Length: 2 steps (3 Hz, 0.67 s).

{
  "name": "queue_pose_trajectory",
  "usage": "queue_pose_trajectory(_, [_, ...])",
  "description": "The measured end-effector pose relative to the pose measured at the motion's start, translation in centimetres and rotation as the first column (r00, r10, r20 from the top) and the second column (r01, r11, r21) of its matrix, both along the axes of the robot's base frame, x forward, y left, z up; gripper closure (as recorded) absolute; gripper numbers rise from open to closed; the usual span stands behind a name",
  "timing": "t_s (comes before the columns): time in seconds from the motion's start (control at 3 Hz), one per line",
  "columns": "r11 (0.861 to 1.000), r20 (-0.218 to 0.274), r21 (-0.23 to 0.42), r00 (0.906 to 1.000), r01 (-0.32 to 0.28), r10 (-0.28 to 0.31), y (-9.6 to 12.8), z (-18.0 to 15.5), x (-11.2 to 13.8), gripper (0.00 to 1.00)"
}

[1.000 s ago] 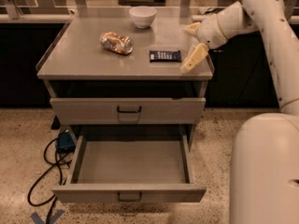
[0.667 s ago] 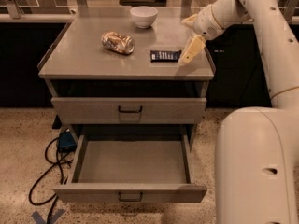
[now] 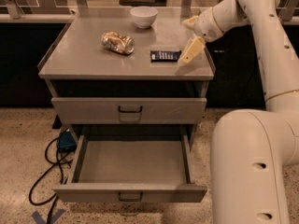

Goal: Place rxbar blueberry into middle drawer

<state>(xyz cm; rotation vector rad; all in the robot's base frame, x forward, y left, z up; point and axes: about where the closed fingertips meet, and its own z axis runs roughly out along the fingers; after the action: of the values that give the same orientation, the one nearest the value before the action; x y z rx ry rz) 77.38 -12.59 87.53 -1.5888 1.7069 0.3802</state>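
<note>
The rxbar blueberry (image 3: 165, 55), a flat dark navy bar, lies on the grey cabinet top (image 3: 84, 55), right of the middle. My gripper (image 3: 189, 37) hangs just to the right of the bar, open and empty. Its lower pale finger (image 3: 191, 51) hangs above the tabletop beside the bar's right end. The middle drawer (image 3: 131, 160) is pulled out below, and its bare floor shows. The drawer above it (image 3: 128, 110), with the taller front, is closed.
A crushed gold-brown can (image 3: 117, 42) lies left of the bar. A white bowl (image 3: 143, 16) stands at the back of the top. Black cables (image 3: 44, 171) and a blue box (image 3: 65, 141) lie on the floor at the left. My arm's body (image 3: 247, 167) fills the lower right.
My gripper has shifted slightly left, staying beside the bar's right end. My arm's body has swung further left in the foreground. The bar, can and bowl have not moved.
</note>
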Motion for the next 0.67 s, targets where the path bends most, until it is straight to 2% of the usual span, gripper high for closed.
queue_pose_trajectory(0.33, [0.998, -0.039, 0.053, 0.9990, -0.018, 0.021, 1.40, -2.25, 0.99, 0.00])
queue_pose_trajectory(0.67, [0.998, -0.041, 0.054, 0.9990, -0.018, 0.020, 1.51, -2.37, 1.07, 0.00])
